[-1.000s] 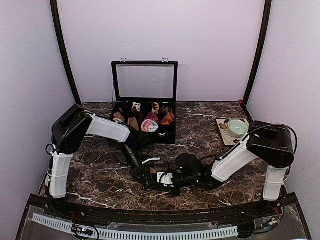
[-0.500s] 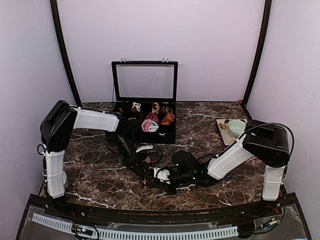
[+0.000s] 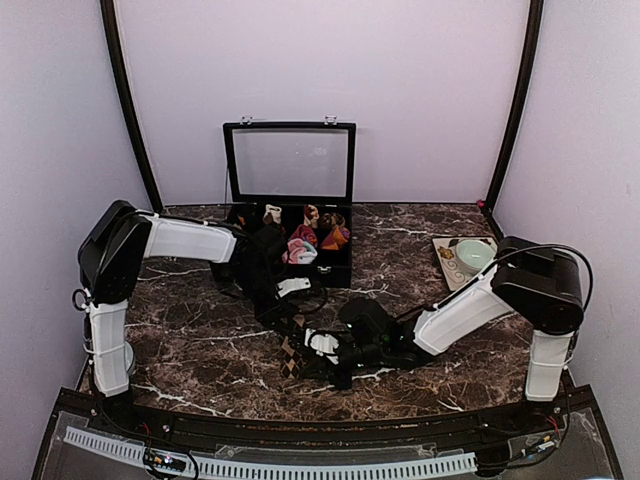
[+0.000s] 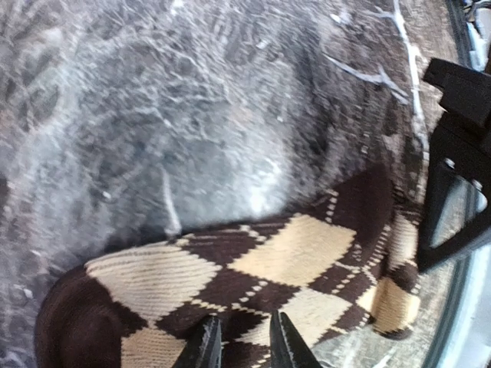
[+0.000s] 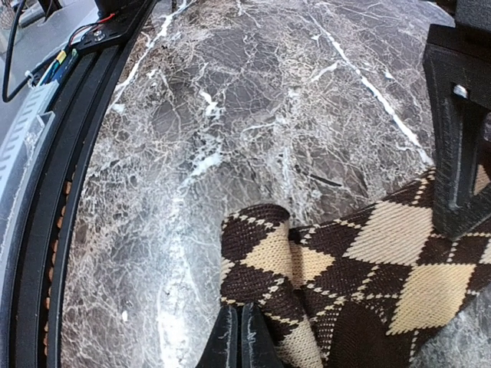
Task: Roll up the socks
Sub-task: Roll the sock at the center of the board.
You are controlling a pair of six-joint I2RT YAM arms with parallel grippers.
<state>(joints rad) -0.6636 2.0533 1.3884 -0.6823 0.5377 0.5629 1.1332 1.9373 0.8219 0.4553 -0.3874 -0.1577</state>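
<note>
Left gripper [image 4: 239,345]: parted over the diamond sock [image 4: 291,253].
Right gripper [image 5: 238,337]: pressed together at its near fold; cloth caught unclear.
Risk: fold slips out, roll loosens.

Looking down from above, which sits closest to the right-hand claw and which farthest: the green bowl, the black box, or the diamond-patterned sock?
Measured from the right gripper in the top view:
1. diamond-patterned sock, right at its fingertips, front centre.
2. black box, behind it, toward the back wall.
3. green bowl, far off on the right side.
</note>
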